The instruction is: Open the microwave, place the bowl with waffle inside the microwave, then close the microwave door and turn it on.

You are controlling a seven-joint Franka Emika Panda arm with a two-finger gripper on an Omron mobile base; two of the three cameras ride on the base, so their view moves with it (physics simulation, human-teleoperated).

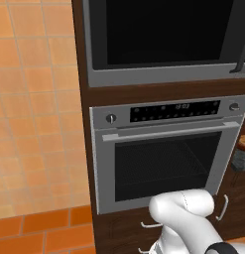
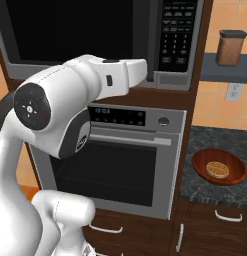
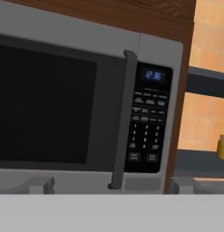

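The microwave (image 1: 163, 39) is built in above the silver oven, and its black glass door (image 3: 45, 104) is closed. Its dark vertical handle (image 3: 122, 122) stands left of the keypad (image 3: 147, 122). My gripper (image 3: 111, 185) faces the door a short way off, low by the handle's foot. It is open, with fingertips (image 3: 38, 185) wide apart and nothing between them. The reddish-brown bowl (image 2: 218, 167) holds a waffle (image 2: 217, 169) and rests on the dark counter to the right of the oven.
The silver oven (image 2: 120, 160) with a horizontal bar handle sits under the microwave. A shelf at the right carries a brown jar (image 2: 230, 47), with a wall outlet (image 2: 234, 91) below it. Drawers with metal pulls (image 2: 227, 216) lie under the counter.
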